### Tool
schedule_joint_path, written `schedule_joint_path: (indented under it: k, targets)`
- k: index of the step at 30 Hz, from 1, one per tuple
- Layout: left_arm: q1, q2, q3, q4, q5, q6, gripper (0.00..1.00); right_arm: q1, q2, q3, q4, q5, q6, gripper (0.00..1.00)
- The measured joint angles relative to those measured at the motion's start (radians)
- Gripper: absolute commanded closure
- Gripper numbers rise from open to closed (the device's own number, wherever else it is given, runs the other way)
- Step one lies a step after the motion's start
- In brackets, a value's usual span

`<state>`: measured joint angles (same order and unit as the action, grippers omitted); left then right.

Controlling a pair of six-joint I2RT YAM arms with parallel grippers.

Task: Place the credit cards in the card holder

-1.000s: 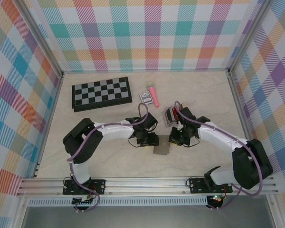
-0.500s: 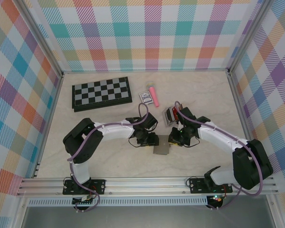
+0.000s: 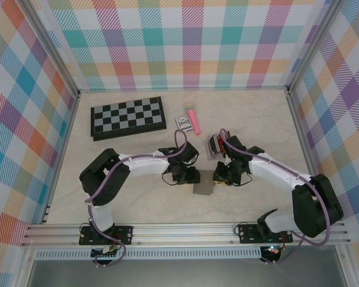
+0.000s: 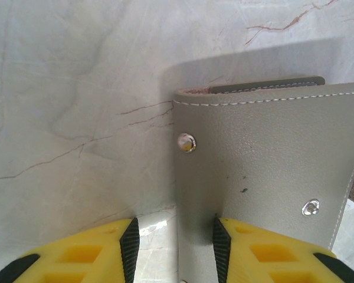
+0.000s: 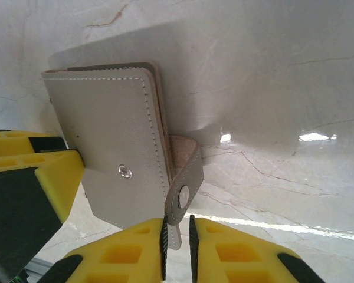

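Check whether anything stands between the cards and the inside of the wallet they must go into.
Yes: the wallet is folded shut, so its cover lies over the inside. Its strap is unsnapped, with its end between the fingers of the right pincer. The left pincer straddles the opposite edge, open.

The top camera looks steeply down from the near edge over the whole bench [image 3: 137, 206], while both wrist cameras face the card holder [image 3: 203, 187] closely from opposite sides.

card holder [image 4: 265, 153] cropped by frame, left fingers [image 4: 265, 259] cropped below
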<state>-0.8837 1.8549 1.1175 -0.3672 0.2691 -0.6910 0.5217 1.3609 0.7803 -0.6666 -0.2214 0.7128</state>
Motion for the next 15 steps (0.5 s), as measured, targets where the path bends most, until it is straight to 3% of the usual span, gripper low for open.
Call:
schedule_joint_path:
  k: [9,15]
  targets:
    - [0.0,0.001,0.0,0.0,0.0,0.0,0.61,0.0,0.002,0.001,-0.006,0.008,-0.011,0.95]
    - [0.0,0.001,0.0,0.0,0.0,0.0,0.61,0.0,0.001,0.001,-0.008,0.019,-0.015,1.0]
